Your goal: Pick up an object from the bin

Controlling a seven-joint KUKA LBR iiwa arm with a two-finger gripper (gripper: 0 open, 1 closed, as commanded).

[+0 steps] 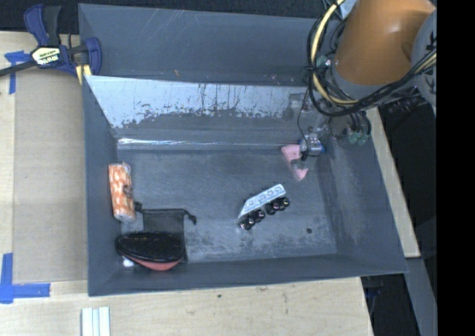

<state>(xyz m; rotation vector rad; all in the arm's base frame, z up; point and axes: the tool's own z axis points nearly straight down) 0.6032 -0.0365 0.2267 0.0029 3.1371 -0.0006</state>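
The tool (312,147) partly hides a small pink thing (291,152).

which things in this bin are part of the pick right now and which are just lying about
In the job: gripper, at the back right of the bin; small pink thing right beside it.
Lying about: silver toy with black wheels; orange packet; black pouch; black-and-red oval thing.

Dim, even light; a pale sheen lies on the far wall of the bin (200,97); shadows stay soft.
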